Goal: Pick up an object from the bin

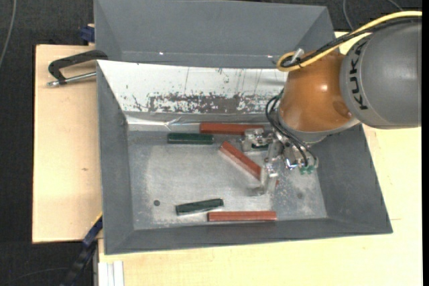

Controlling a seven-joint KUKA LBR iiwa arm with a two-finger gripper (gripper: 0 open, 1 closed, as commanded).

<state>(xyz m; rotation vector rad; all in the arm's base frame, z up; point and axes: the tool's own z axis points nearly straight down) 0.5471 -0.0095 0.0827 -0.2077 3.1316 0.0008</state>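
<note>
- Grey bin (201, 27) holds 5 flat bars – 3 red, 2 dk green – spread out on the floor, not heaped.
- Arm (392, 74) enters from the right; orange wrist cover (314, 100) hangs over the bin's right-rear part.
- Gripper (269, 177) points down, right of centre, low near the floor.
- Nearest thing: slanted red bar (238, 159), mid-bin, running from upper left to lower right; its lower-right end lies just beside the gripper tip. Touching or not, can't tell.
- Claw state: can't tell how far open – the tip is too cluttered w/ metal parts & wires. Nothing visibly gripped.
- Rear red bar (224, 128) lies along the back wall, near the wrist.
- Rear green bar (190, 138) lies left of it.
- Front green bar (199, 207) and front red bar (242, 216) lie near the front wall, well apart from the gripper.
</note>
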